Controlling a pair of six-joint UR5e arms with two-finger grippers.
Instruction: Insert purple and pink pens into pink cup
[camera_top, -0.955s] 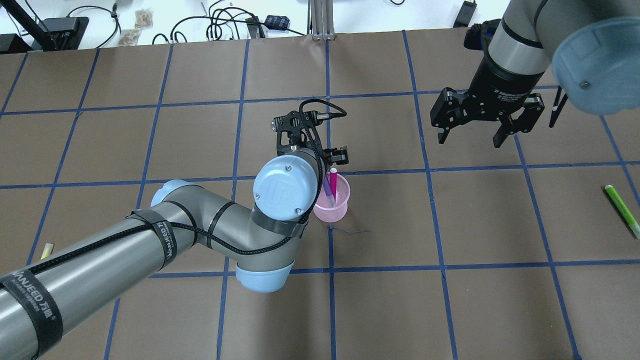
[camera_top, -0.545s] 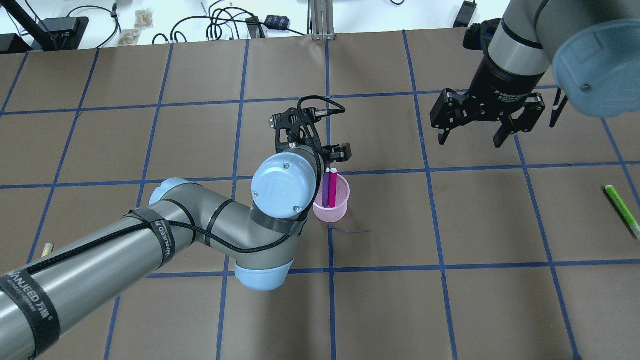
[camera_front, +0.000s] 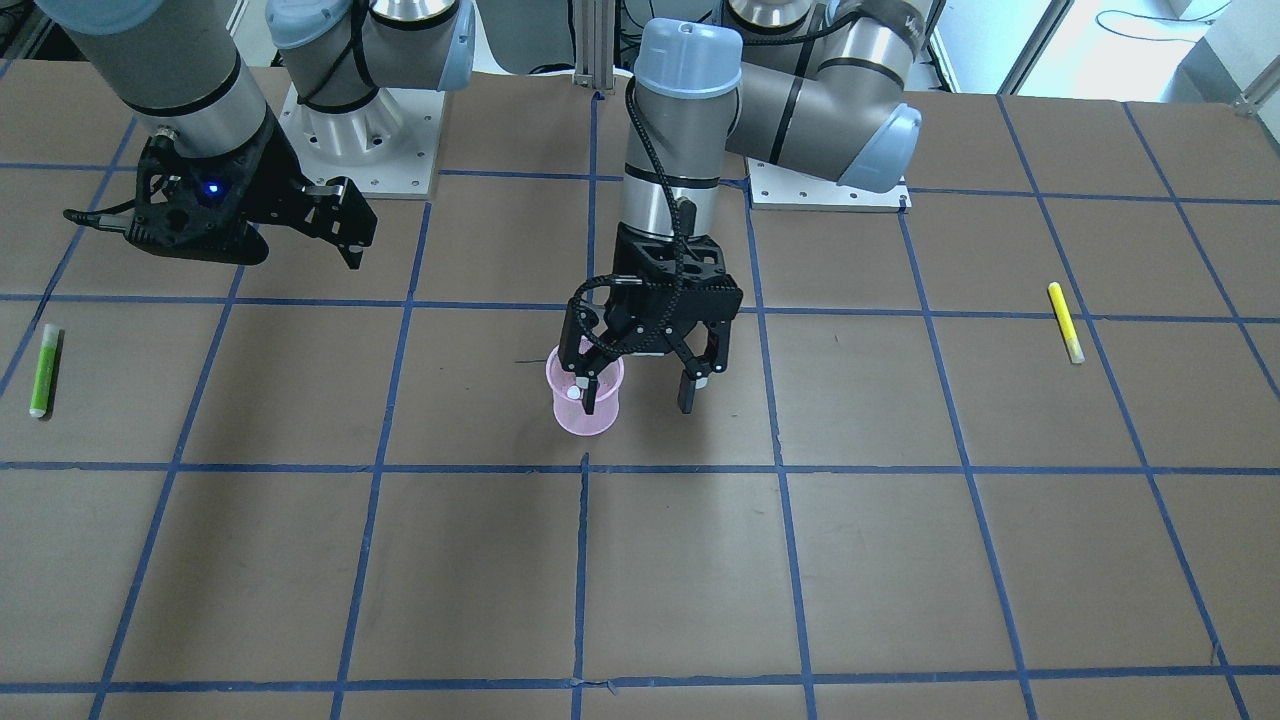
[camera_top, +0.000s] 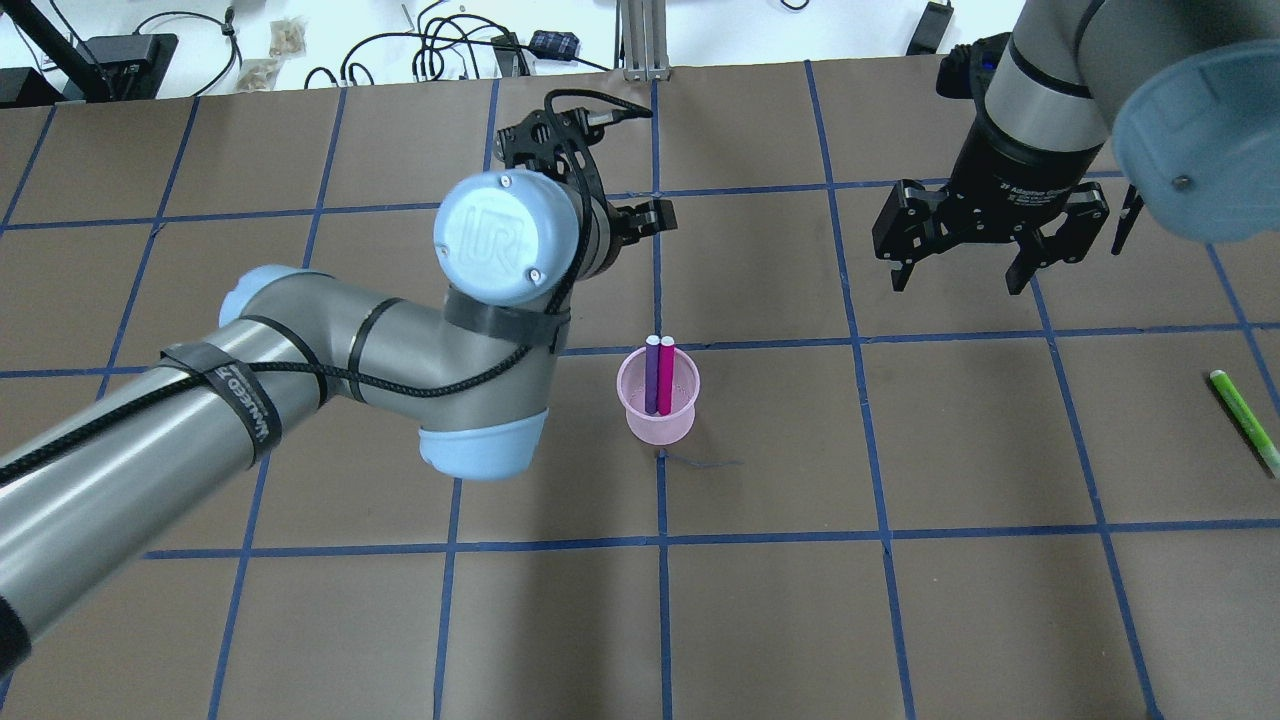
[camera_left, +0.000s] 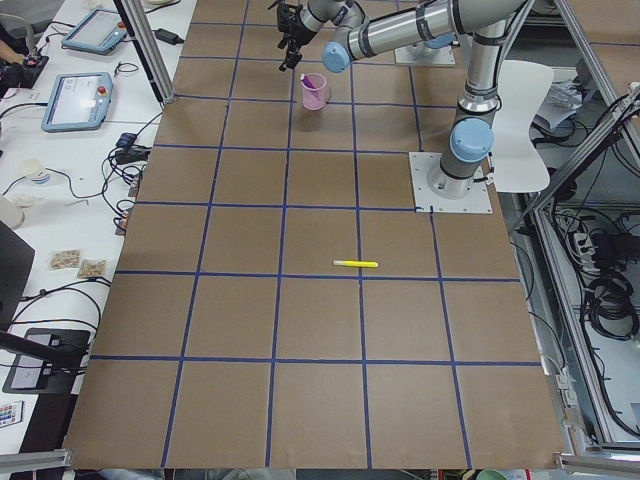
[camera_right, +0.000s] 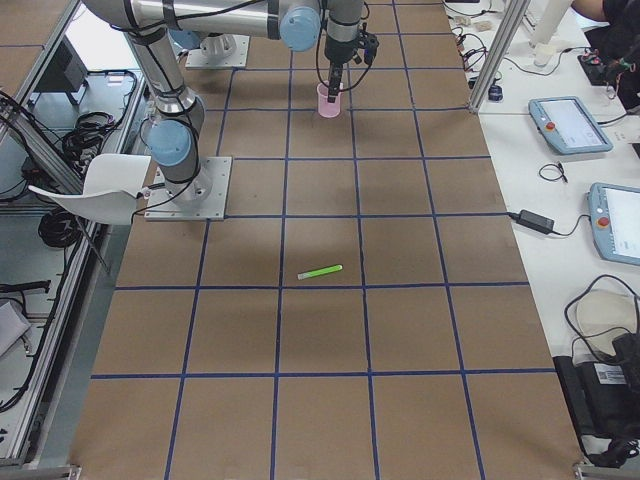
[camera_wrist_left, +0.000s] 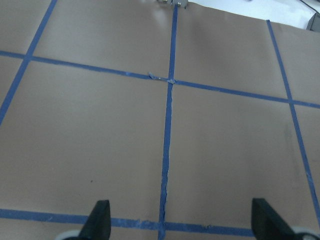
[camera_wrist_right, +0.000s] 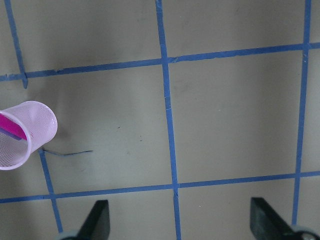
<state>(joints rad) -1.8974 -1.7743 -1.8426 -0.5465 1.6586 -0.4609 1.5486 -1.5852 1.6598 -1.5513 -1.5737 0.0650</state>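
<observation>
The pink mesh cup (camera_top: 657, 418) stands near the table's middle with the purple pen (camera_top: 651, 375) and the pink pen (camera_top: 666, 372) side by side inside it. The cup also shows in the front view (camera_front: 585, 412) and in the right wrist view (camera_wrist_right: 22, 135). My left gripper (camera_front: 637, 388) is open and empty, raised above and a little behind the cup. Its wrist view shows only bare table between its fingertips (camera_wrist_left: 100, 222). My right gripper (camera_top: 958, 280) is open and empty, hovering far to the cup's right.
A green pen (camera_top: 1243, 420) lies near the table's right edge. A yellow pen (camera_front: 1065, 322) lies on my left side and is hidden under the left arm in the overhead view. Brown paper with blue tape lines (camera_top: 660, 540) covers the table.
My left gripper has lifted up and away from the cup, open. The purple pen went from leaning to standing beside the pink pen. The right arm barely moved.
</observation>
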